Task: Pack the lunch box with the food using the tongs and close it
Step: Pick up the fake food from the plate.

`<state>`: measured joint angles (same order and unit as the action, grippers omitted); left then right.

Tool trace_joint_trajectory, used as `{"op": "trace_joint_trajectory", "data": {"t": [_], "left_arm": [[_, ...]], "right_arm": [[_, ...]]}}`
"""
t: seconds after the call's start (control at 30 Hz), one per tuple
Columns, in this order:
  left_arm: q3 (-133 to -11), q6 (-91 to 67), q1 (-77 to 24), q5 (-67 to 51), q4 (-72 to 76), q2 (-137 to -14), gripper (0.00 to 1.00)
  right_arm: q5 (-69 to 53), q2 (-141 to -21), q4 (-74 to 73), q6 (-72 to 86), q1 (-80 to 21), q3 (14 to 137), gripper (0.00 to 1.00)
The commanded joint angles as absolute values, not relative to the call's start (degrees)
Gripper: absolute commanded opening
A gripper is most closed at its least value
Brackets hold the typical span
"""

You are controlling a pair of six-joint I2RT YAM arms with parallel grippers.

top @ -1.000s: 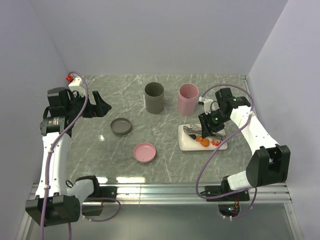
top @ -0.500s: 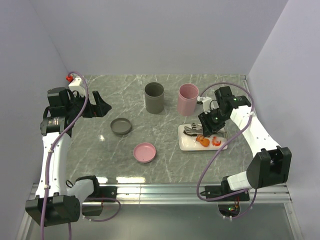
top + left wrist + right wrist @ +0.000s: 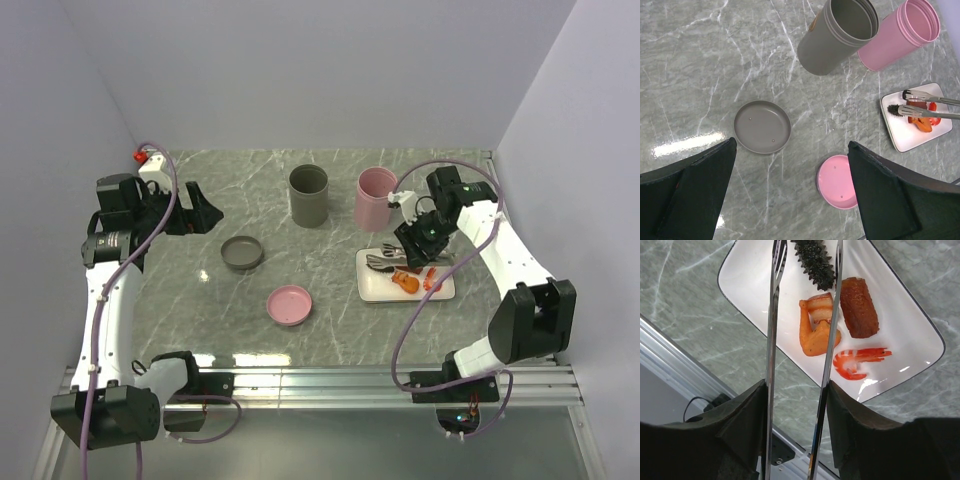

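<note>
My right gripper (image 3: 796, 405) is part open on the tongs (image 3: 771, 350), one finger pressing each slim metal arm. The two tong tips hang apart over the white plate (image 3: 755, 270), either side of the dark spiky oval (image 3: 813, 265). An orange fried piece (image 3: 815, 332), a brown sausage (image 3: 859, 307) and a red-orange shrimp (image 3: 857, 360) also lie on the plate. The lunch box shows as two tall open tubs, grey (image 3: 308, 195) and pink (image 3: 376, 198). My left gripper (image 3: 792, 190) is open, held high at the left and holding nothing.
A grey lid (image 3: 242, 253) and a pink lid (image 3: 289, 304) lie flat on the marble table, left of the plate (image 3: 372, 288). The pink tub stands just behind the plate and close to my right gripper (image 3: 415, 243). Walls close in the left, back and right.
My right wrist has drifted slightly toward the back with the tongs, and the tong arms stand a little wider apart. The left arm has not moved.
</note>
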<state>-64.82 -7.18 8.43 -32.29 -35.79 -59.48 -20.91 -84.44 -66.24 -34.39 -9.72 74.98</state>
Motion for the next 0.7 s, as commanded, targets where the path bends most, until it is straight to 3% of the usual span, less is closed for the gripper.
{"op": "trace_joint_trajectory", "data": {"t": [0.0, 0.53, 0.67], "left_arm": [[-65.13, -7.21, 8.44, -33.66, -34.37, -59.68, 0.99], [-65.31, -7.47, 8.44, -33.93, -34.37, -60.30, 1.00], [-64.95, -7.56, 8.52, -33.66, -34.10, -59.76, 0.99]], "right_arm": [[-21.88, -84.64, -68.03, -38.05, -9.40, 76.29, 0.56], [-19.42, -85.69, -63.72, -38.58, -9.32, 71.11, 0.57], [-20.21, -84.99, -63.98, -38.67, -9.41, 70.05, 0.52]]}}
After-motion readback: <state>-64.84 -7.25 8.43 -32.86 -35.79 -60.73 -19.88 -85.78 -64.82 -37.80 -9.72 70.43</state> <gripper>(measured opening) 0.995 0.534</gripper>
